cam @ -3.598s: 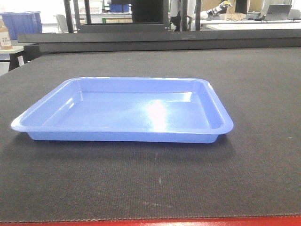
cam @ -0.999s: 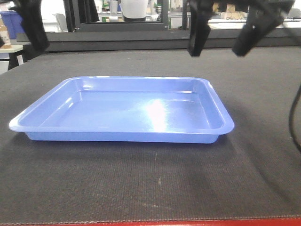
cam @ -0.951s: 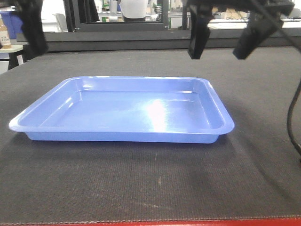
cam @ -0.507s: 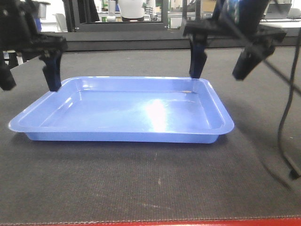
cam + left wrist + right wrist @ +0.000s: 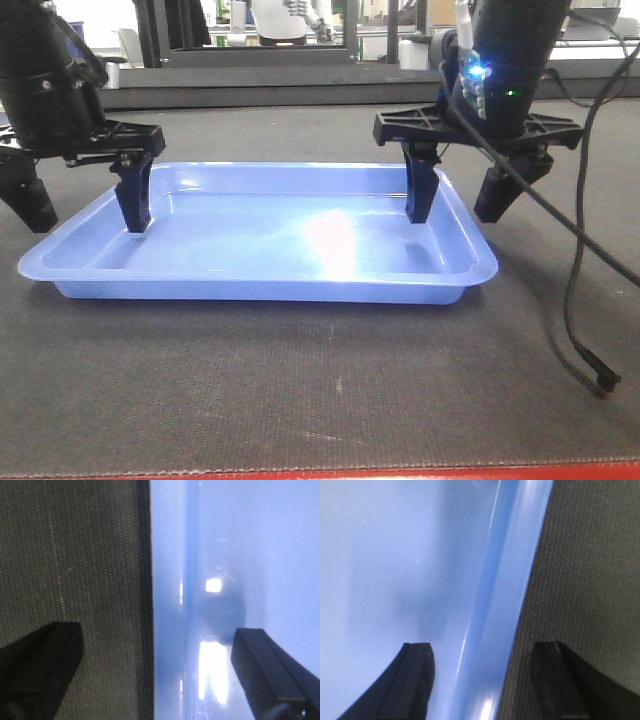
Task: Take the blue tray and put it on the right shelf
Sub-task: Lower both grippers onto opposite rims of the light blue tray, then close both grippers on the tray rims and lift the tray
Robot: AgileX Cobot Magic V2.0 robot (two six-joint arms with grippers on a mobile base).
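Note:
The blue tray [image 5: 250, 290] lies flat on the dark mat, in the middle of the front view. My left gripper [image 5: 85, 210] is open and straddles the tray's left rim, one finger inside the tray and one outside over the mat. The left wrist view shows that rim [image 5: 167, 580] running between the fingers of the left gripper [image 5: 155, 632]. My right gripper [image 5: 458, 205] is open too and straddles the right rim the same way. In the right wrist view the tray's rim [image 5: 515, 580] passes through the right gripper [image 5: 482, 649]. Neither gripper holds anything. The right shelf is out of view.
The tray rests on a dark woven mat [image 5: 300, 400] with a red table edge [image 5: 320, 473] at the front. A black cable [image 5: 590, 365] hangs from the right arm down to the mat. Black frames and benches stand behind the table.
Both grippers have come down from above the table to the tray's left and right rims, still open. The tray has not moved.

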